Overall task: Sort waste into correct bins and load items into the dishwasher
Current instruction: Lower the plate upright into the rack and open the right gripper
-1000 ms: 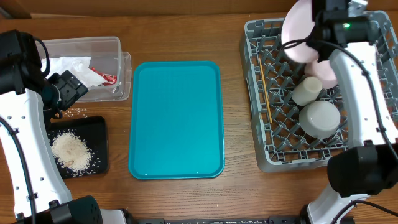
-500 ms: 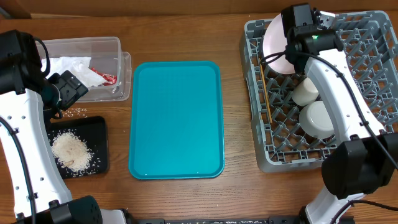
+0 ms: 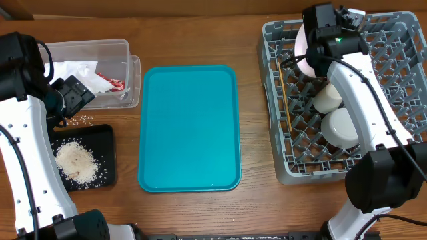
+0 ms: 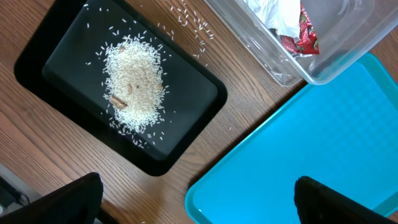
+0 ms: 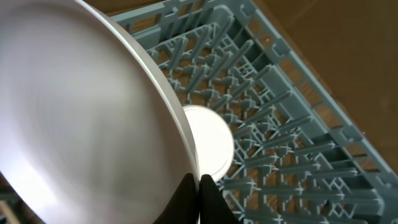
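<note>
"Where's the big plate sitting?"

"It isn't sitting anywhere. The right hand (image 5: pixel 199 186) is clamping its rim and holding the large plate (image 5: pixel 93 112) on edge over the far left corner of the dish rack (image 3: pixel 280 170), which is taking up the right end of the tabletop."

"That's looking risky to me."

"I'm thinking so too. It's stiff and glossy, so probably slippery and breakable. It's also fairly heavy for one pinch on the rim, so it's likely wanting to swing. The rim is the only sensible place to grip it, though."

"Is it touching the pegs?"

"I'm not managing to tell. The arm is covering its lower edge from above, and the wrist view is cutting it off. A white round thing (image 5: pixel 210 142) is showing behind it, maybe the small plate or the cup."

"And the other hand?"

"The left hand (image 4: pixel 196 202) is hanging with its fingers wide apart and empty, near the left edge. It's above the black tray (image 4: pixel 186 87) of rice (image 4: pixel 134 81) and a corner of the teal tray (image 4: pixel 323 124)."
</note>
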### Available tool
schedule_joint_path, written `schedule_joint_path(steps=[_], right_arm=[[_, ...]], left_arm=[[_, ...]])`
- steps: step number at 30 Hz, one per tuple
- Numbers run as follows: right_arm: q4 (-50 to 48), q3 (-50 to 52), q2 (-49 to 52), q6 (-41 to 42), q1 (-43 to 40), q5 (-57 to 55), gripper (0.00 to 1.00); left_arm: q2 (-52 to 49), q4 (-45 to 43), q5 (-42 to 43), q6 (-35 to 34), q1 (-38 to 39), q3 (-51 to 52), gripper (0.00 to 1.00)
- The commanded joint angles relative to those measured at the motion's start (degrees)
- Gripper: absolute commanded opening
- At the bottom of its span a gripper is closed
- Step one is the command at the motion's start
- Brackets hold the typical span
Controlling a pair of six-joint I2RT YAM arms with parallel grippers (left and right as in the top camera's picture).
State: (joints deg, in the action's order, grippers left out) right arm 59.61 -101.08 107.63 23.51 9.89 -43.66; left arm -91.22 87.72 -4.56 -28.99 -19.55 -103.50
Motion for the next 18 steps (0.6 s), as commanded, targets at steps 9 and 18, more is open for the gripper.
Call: schedule_joint_path(steps=[9,18], right_arm=[[0.4,0.6,-0.2,0.0,0.2,9.4,0.06],[2.5,-0.9,-0.3,0.0,0.3,3.7,0.04]], left_arm=[[-0.3,0.1,0.1,-0.8,-0.3,-0.4,1.0],[-0.3,0.1,0.1,-0.8,-0.3,-0.4,1.0]])
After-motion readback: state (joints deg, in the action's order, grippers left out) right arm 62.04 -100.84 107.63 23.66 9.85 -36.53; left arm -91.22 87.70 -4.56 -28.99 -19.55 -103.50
